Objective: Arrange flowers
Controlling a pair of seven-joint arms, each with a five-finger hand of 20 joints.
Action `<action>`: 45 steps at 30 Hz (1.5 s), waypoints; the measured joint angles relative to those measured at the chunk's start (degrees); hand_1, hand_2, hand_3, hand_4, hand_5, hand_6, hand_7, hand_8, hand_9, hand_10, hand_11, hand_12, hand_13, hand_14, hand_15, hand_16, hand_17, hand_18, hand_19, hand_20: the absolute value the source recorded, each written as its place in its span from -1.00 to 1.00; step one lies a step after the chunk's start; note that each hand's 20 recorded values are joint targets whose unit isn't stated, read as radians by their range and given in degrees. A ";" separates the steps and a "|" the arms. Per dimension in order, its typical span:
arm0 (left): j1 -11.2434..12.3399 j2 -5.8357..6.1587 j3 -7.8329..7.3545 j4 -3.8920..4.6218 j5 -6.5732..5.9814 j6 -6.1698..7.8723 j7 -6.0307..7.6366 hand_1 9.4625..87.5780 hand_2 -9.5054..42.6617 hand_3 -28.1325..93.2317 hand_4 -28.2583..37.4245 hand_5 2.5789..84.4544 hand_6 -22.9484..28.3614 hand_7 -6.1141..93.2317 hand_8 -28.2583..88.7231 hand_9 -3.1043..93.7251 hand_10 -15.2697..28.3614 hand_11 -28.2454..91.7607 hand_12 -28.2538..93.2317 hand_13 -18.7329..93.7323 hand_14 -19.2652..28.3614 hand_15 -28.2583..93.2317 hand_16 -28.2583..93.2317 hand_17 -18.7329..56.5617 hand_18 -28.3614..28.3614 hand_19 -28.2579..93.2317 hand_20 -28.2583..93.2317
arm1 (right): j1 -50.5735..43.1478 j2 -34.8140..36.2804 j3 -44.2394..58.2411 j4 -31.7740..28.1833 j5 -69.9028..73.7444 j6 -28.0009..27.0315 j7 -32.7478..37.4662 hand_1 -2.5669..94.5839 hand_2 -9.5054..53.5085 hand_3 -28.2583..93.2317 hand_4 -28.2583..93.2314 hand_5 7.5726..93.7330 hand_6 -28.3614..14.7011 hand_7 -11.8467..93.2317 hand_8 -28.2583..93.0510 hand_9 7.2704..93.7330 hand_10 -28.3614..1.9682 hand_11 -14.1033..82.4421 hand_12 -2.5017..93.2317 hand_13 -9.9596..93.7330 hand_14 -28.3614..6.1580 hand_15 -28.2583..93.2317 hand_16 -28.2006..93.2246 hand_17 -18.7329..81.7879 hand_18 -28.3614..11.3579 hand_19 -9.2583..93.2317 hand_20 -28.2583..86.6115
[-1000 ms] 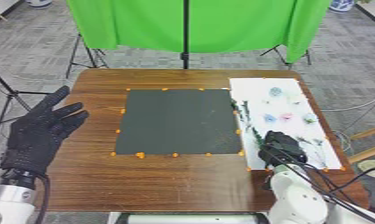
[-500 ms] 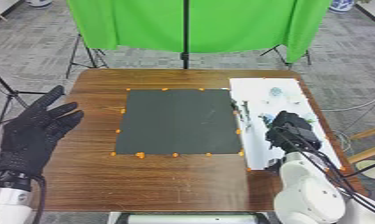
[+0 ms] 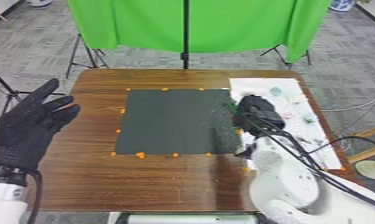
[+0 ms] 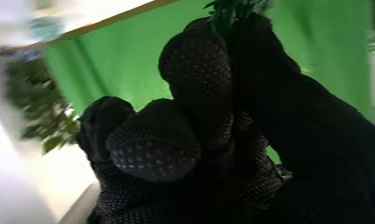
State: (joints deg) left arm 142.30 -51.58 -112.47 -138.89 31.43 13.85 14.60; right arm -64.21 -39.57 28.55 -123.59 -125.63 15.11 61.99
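In the head view, a brown wooden table point(image 3: 148, 185) carries a dark sheet point(image 3: 170, 120) with small orange tabs point(image 3: 140, 155) along its edges. Just beside it lies a white sheet point(image 3: 254, 85) with a pale blue flower point(image 3: 275, 91), a pink flower point(image 3: 286, 115) and a greenish flower point(image 3: 310, 119). A green curtain point(image 3: 139, 25) hangs beyond the table, with a black pole point(image 3: 185, 30) in front. The right arm point(image 3: 290, 175) and its black cables point(image 3: 299, 150) hide part of the white sheet. The right hand point(image 3: 257, 110) points away from the robot, over the strip where the two sheets meet. A green sprig point(image 3: 230, 106) is at its fingertips, near the dark sheet's right edge. The left hand point(image 3: 28, 135) is at the table's left side, well apart from the flowers, its fingers extended and loosely spread.

In the right wrist view, the right hand point(image 4: 197, 65) pinches the sprig between thumb and finger, while its other fingers are bent in. The curtain stands behind it, and a leafy plant point(image 4: 46, 95) is farther off, blurred.
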 measured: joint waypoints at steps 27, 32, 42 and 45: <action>-25.02 8.88 15.02 7.17 -0.30 -3.37 -2.05 -0.63 -0.37 0.71 -0.64 -0.38 0.16 -0.56 -0.68 -0.49 0.46 0.02 -0.38 -0.39 0.62 0.30 -0.66 -0.69 0.84 0.44 -0.19 | 31.27 -32.40 -28.78 27.30 21.26 1.52 2.51 0.14 -1.00 0.69 -0.96 0.67 0.10 -0.05 -0.30 0.78 0.01 0.39 -0.45 0.79 0.27 0.74 -0.19 0.38 -0.68 1.00 0.25; -28.75 8.88 14.52 7.64 -0.35 -4.59 -3.83 -0.63 -0.39 0.72 -0.66 -0.37 0.14 -0.53 -0.69 -0.46 0.45 0.05 -0.39 -0.37 0.62 0.33 -0.66 -0.68 0.80 0.42 -0.16 | 30.60 -32.58 -28.23 26.88 25.04 0.22 1.29 0.15 -0.99 0.67 -0.99 0.67 0.11 -0.06 -0.33 0.78 0.03 0.40 -0.45 0.79 0.27 0.74 -0.19 0.37 -0.67 1.00 0.25; -26.21 9.79 15.16 6.94 -0.42 -4.02 -0.05 -0.64 -0.40 0.74 -0.69 -0.36 0.14 -0.51 -0.70 -0.45 0.45 0.06 -0.39 -0.36 0.62 0.35 -0.67 -0.67 0.78 0.41 -0.12 | 31.86 -32.67 -31.62 27.59 33.07 0.29 -0.84 0.11 -0.97 0.63 -1.00 0.67 0.13 -0.09 -0.40 0.77 0.07 0.43 -0.44 0.77 0.26 0.74 -0.19 0.35 -0.65 1.00 0.24; -27.10 9.80 15.98 7.21 -0.39 -4.24 -0.48 -0.64 -0.40 0.74 -0.69 -0.36 0.14 -0.51 -0.71 -0.45 0.45 0.06 -0.40 -0.36 0.62 0.35 -0.67 -0.67 0.78 0.40 -0.11 | 32.21 -32.73 -32.09 27.83 32.71 1.00 -0.72 0.10 -0.96 0.61 -1.00 0.68 0.14 -0.09 -0.41 0.77 0.08 0.43 -0.45 0.78 0.26 0.74 -0.19 0.34 -0.66 1.00 0.24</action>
State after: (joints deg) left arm 115.20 -41.78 -96.49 -131.68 31.04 9.62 14.12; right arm -32.00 -72.31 -3.53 -95.76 -92.91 16.11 61.26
